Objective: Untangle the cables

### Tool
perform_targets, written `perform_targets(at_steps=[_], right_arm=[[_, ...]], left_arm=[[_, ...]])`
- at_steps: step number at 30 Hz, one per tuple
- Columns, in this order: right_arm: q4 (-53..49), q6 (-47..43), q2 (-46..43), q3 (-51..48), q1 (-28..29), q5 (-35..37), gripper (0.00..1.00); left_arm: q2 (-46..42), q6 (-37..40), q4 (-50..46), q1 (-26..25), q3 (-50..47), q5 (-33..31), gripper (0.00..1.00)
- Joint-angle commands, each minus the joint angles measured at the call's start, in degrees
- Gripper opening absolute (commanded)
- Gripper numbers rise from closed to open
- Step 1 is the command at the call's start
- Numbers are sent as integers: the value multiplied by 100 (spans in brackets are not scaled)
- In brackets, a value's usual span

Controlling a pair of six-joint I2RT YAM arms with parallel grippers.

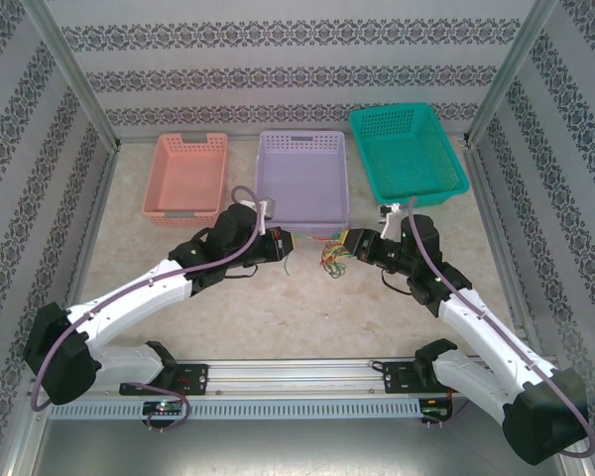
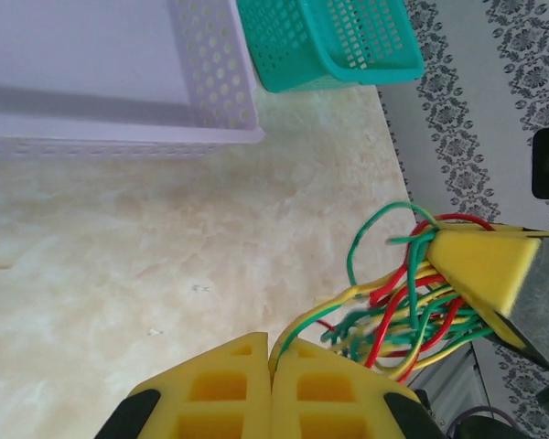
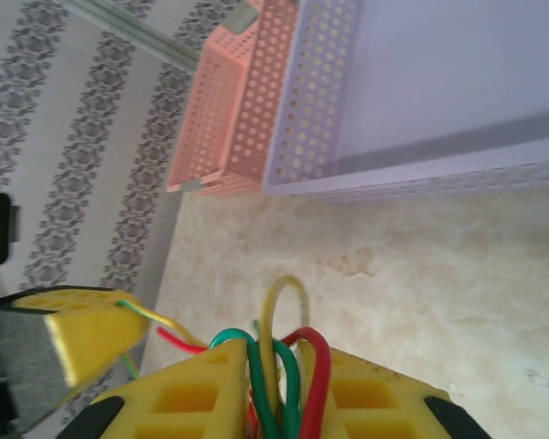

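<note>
**Both grippers on the tangle, set to draw apart**

Your left arm (image 1: 149,288) and right arm (image 1: 476,327) reach forward and inward, wrists well above the table (image 1: 278,327). Their tips face each other just short of the purple basket (image 1: 302,183).

The left gripper (image 2: 273,349) is clenched tight on one yellow-green strand (image 2: 311,313) that leaves its tip. The right gripper (image 3: 276,358) pinches the red, green and yellow cables (image 3: 317,375) in its jaws.

The tangle sits in the gap between the two grippers, closer to the right one.

Judge the cables light, limp and a little springy. They should slide past each other but snag at crossings. Take a strand near its end, not mid-loop. A hard tug could pull the thin, smooth insulation out of the grip.
</note>
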Motion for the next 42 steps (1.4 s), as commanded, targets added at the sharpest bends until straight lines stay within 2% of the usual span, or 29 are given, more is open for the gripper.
perform_targets(at_steps=[1, 5, 7, 9, 12, 15, 18, 21, 24, 26, 28, 31, 36, 42], right_arm=[[-1126, -505, 270, 97, -265, 1091, 20], [-1485, -820, 843, 464, 21, 1431, 21], [-1660, -874, 1167, 637, 213, 1708, 13], [-1786, -882, 1373, 728, 354, 2048, 12], [-2044, -912, 1557, 832, 460, 2540, 19], [-2165, -956, 1533, 791, 402, 2661, 19], [-2222, -982, 1368, 685, 261, 2673, 19], [-2140, -974, 1245, 541, 20, 2430, 21], [-1969, -942, 1252, 454, -92, 2199, 10], [-1925, -914, 1346, 469, -95, 2160, 8], [-1922, -883, 1481, 522, -95, 2166, 0], [-2115, -770, 1565, 585, -136, 2434, 0], [-2426, -477, 1221, 435, -798, 2710, 0], [-2430, -367, 710, 296, -2145, 2195, 0]], left_arm=[[-151, 259, -593, 465, -57, -542, 0], [215, 146, -141, 461, -51, -33, 0], [396, 34, 108, 461, -109, 90, 0], [500, -9, 198, 461, -145, 84, 0], [491, 2, -19, 478, -148, -232, 0], [359, 135, -677, 511, -50, -917, 0], [130, 155, -1304, 631, -62, -1583, 0], [-118, 130, -1437, 849, -244, -1685, 0], [-197, 161, -1288, 976, -394, -1422, 0], [-164, 146, -1265, 976, -428, -1338, 0], [-148, 115, -1211, 976, -500, -1296, 0], [-209, 105, -1291, 980, -553, -1409, 0], [-479, 220, -1816, 1011, -485, -1944, 0], [-811, 317, -2298, 1107, -603, -2422, 0]])
